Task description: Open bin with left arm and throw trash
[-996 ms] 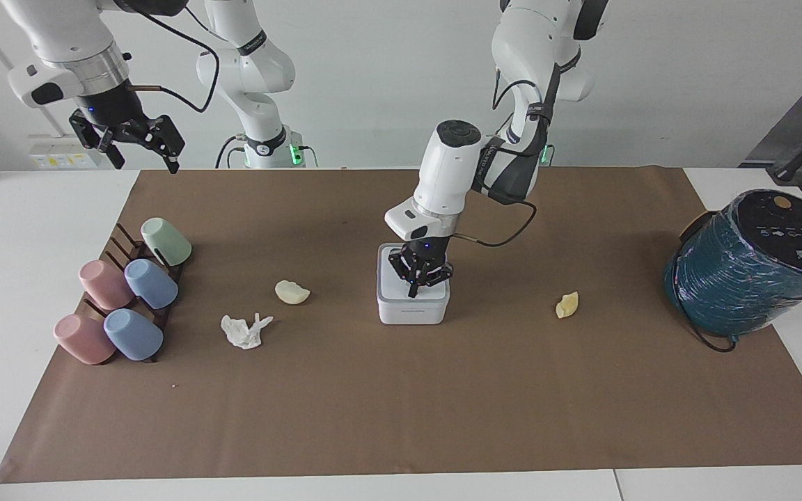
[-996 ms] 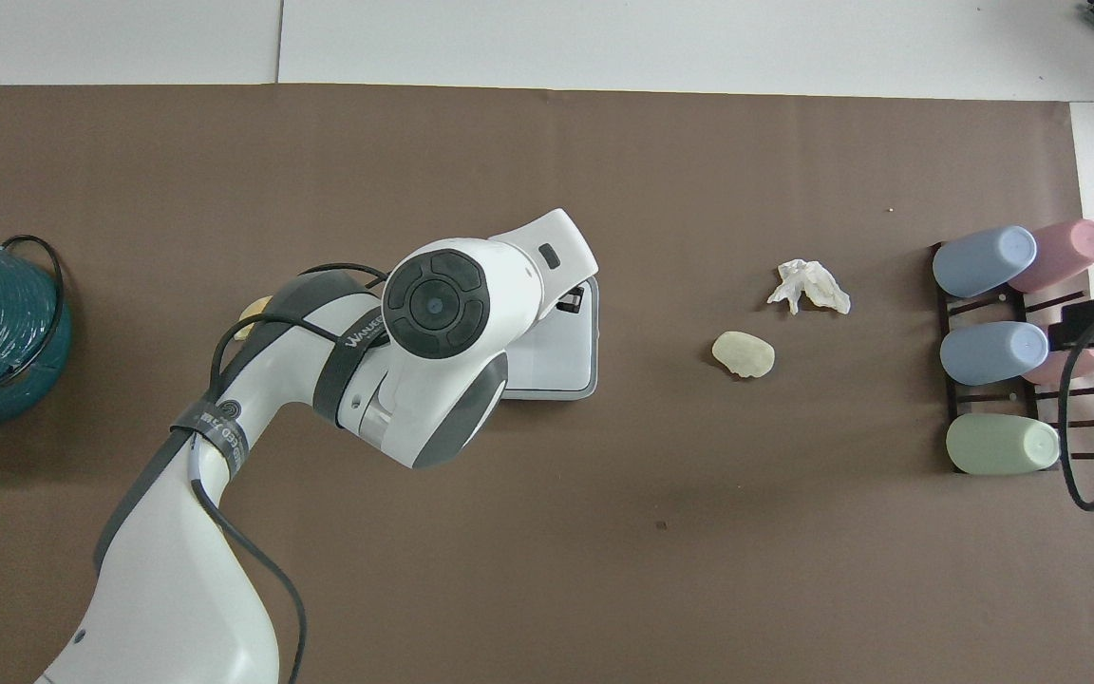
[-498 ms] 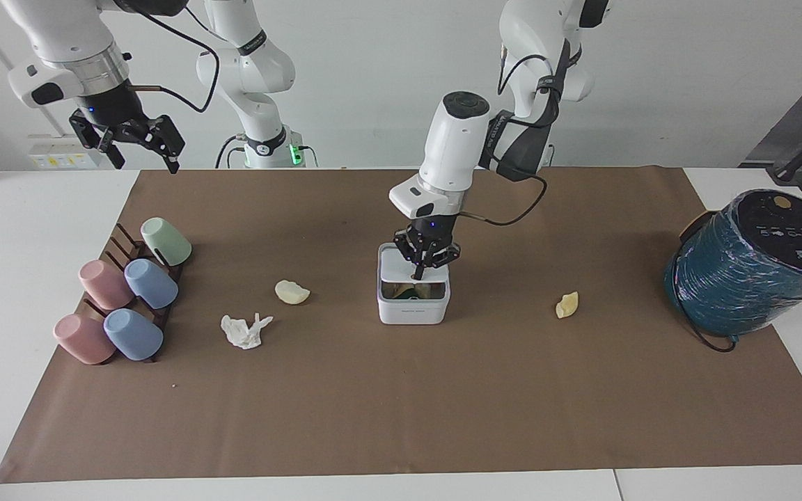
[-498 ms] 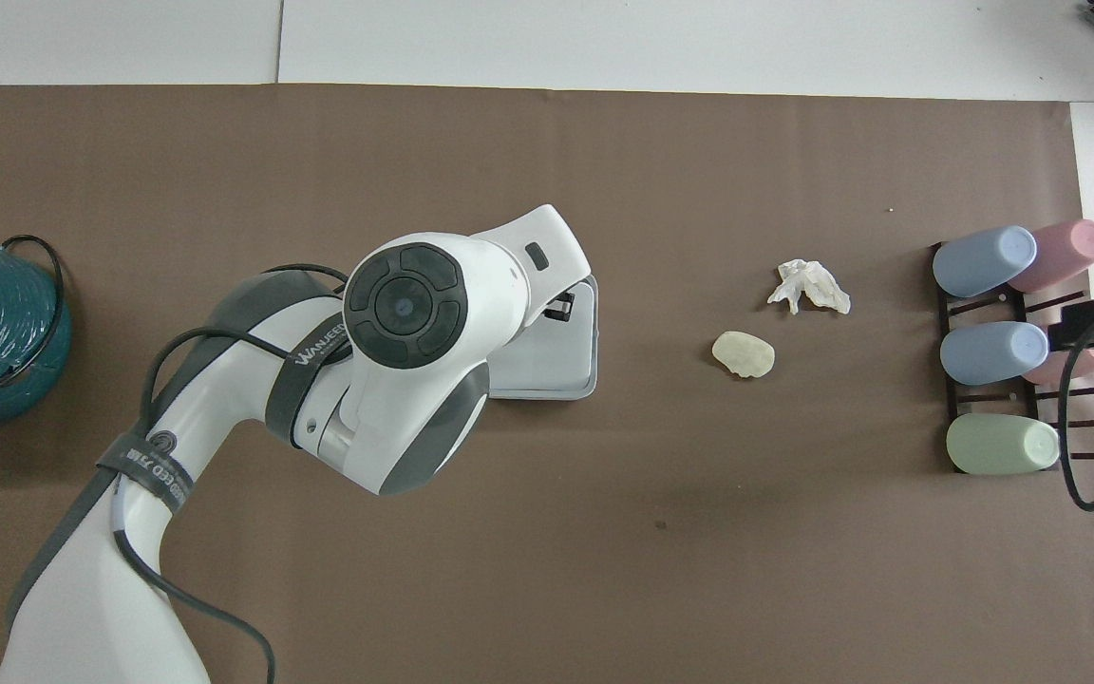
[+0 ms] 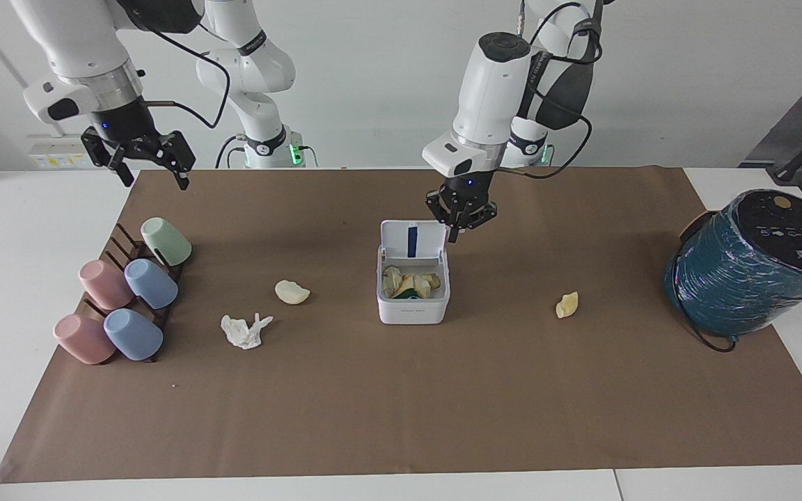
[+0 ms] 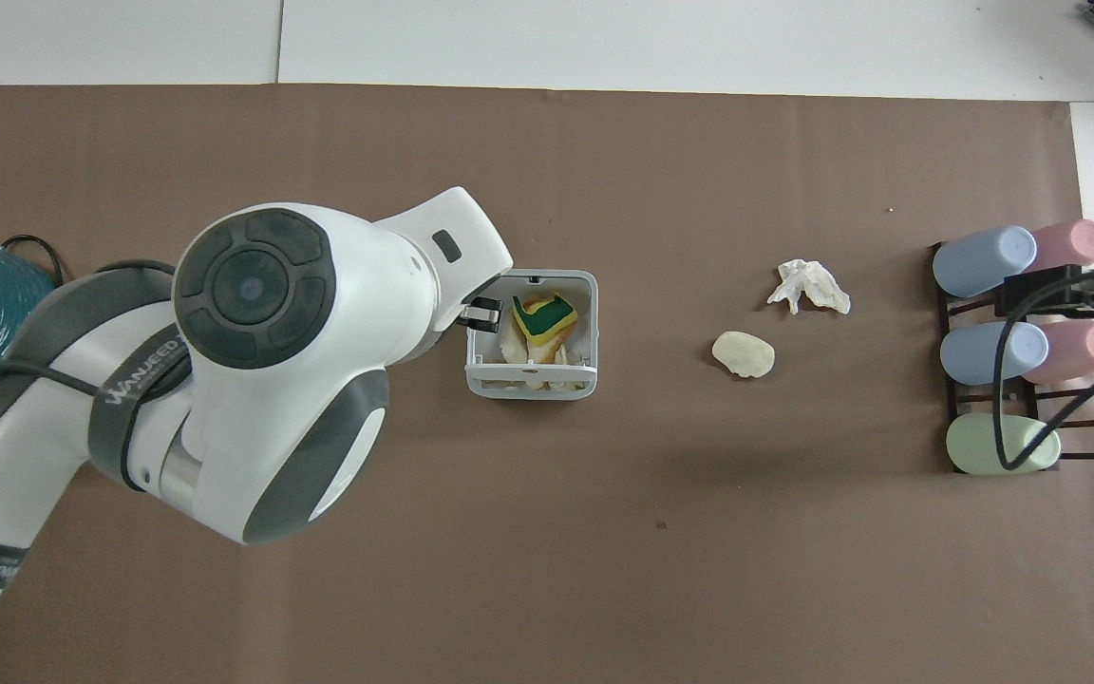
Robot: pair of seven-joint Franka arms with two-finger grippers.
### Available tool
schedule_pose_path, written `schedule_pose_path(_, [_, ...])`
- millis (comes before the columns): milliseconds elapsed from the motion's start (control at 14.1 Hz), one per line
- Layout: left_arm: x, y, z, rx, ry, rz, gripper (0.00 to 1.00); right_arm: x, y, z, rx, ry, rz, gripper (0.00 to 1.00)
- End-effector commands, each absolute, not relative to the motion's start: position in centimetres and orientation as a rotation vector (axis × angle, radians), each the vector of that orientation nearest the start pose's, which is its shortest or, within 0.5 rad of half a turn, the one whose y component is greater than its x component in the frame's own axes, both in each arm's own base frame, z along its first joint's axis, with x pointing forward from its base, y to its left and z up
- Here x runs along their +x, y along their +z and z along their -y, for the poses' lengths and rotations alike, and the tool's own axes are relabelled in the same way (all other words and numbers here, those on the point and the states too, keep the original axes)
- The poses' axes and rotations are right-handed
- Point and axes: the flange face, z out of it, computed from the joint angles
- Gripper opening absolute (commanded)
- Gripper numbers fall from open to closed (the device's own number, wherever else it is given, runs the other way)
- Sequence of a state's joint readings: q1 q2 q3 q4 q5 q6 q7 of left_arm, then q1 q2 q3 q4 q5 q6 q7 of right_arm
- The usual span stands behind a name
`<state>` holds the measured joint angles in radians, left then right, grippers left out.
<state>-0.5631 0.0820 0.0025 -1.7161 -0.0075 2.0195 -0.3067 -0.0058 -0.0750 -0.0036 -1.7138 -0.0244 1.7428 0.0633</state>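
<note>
The left gripper (image 5: 458, 224) hangs above the mat (image 5: 401, 390) beside the raised lid (image 5: 411, 240), toward the left arm's end, fingertips together and holding nothing. The right gripper (image 5: 142, 154) waits high over the cup rack, at the right arm's end, jaws spread and empty.

The bin (image 5: 413, 306) sits mid-mat with its lid stood up on the robots' side, the blue strip (image 5: 411, 239) showing. So the opening looks done. Inside lie pale scraps and a green and yellow piece (image 6: 539, 317), so some rubbish is already in.

Three bits of trash lie on the mat, all clear of the bin. Nearest the robots is a peel (image 5: 292, 291), toward the right arm's end. Another peel (image 5: 567, 305) lies toward the left arm's end, between the bin and the teal cylinder (image 5: 749, 268). The tissue (image 5: 245, 330) lies farthest out, just beside the first peel.

The cups (image 5: 122, 299) on their rack are no part of the job.

By my reading, the throwing is what remains: each scrap picked up and dropped in, with neither gripper yet at any of them
</note>
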Motion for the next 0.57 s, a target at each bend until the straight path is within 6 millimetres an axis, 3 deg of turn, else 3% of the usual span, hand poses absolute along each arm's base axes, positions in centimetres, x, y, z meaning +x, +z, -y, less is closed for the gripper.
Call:
schedule_pose_path(0, [50.6,57.2,28.2,-3.171,-0.275,-0.404,0.0,56.7,56.3,0.2,-3.148,-0.204,-0.058,1.0])
schedule_pose_path(142, [51.4,57.4,25.5,-3.161,-0.235,-0.36,0.0,59.9,51.9,-0.1,-3.128,-0.24,-0.021,1.0])
schedule_pose_path(213, [51.9,57.4,24.4,-3.162,-0.235,-0.336,0.16,61.4,49.1,-0.1,-3.124,-0.252,-0.017,1.0])
schedule_pose_path(285, [52.6,57.4,22.9,-3.158,-0.244,-0.34,0.49,62.7,46.8,-0.6,-3.11,-0.27,-0.012,1.0])
schedule_pose_path(356, [53.2,57.4,21.5,-3.146,-0.249,-0.387,0.75,63.6,45.0,-1.0,-3.1,-0.295,-0.007,1.0])
schedule_pose_path(498, [54.3,57.2,18.7,-3.133,-0.256,-0.413,0.98,64.5,41.7,-1.4,-3.103,-0.273,0.105,1.0])
